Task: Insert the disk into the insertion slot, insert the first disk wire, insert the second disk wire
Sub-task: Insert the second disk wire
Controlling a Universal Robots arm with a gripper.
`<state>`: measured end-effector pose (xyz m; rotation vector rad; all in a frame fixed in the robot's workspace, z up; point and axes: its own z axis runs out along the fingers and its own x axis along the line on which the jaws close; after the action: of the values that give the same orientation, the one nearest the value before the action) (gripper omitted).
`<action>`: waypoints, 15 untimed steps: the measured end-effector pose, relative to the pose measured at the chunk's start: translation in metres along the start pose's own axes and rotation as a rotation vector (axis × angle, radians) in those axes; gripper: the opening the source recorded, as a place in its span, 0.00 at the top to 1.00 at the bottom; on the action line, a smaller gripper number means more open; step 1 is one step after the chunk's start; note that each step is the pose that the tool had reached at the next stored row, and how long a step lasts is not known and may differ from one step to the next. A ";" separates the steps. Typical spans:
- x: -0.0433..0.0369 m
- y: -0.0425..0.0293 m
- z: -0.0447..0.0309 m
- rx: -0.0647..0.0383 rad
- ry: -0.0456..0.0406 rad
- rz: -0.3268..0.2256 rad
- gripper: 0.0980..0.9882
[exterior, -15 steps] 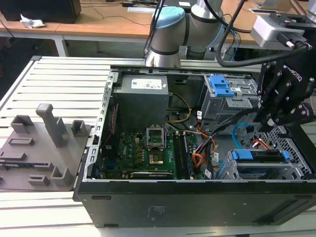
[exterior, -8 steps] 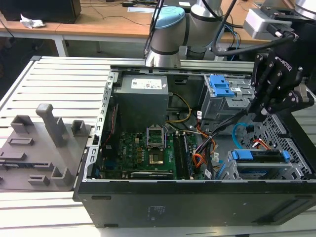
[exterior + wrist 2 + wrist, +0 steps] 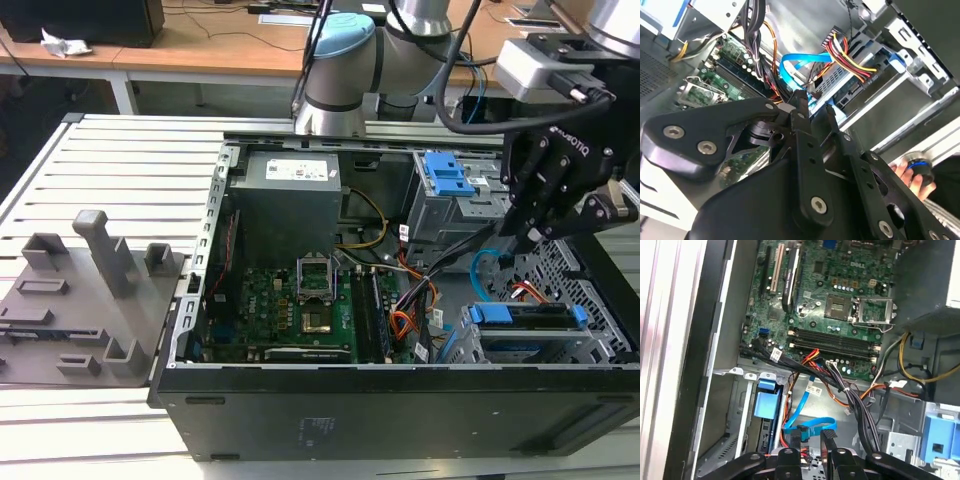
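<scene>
Slatted metal table (image 3: 120,160) carries the open computer case (image 3: 400,410), and we start at its near corner on the exterior view's right. There the disk (image 3: 525,318) sits in its blue frame inside the slot (image 3: 600,345), the low silver cage, so we judge the first step done.

Just above and behind it hangs the gripper (image 3: 516,248). In both wrist views its fingers (image 3: 800,100) are part open at the end of the blue wire (image 3: 802,59), which loops away below them (image 3: 812,422).

We take wiring the disk to be the step in hand. To do it well, we judge the plug should be kept square to the disk's rear edge, pushed straight and gently, with the loop left slack. The red and yellow wires (image 3: 850,55) lie close by and could snag.

Farther in lies the green circuit board (image 3: 290,310), and behind the silver cage the grey bay with a blue latch (image 3: 445,175).
</scene>
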<state>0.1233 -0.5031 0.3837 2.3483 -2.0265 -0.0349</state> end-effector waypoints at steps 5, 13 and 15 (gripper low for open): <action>-0.0001 -0.0004 0.0121 0.000 0.0047 -0.040 0.77; -0.0004 0.0017 0.0209 -0.001 0.0113 -0.050 0.77; -0.0004 0.0018 0.0209 -0.001 0.0115 -0.050 0.77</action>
<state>0.1206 -0.5033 0.3629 2.3930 -1.9616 -0.0240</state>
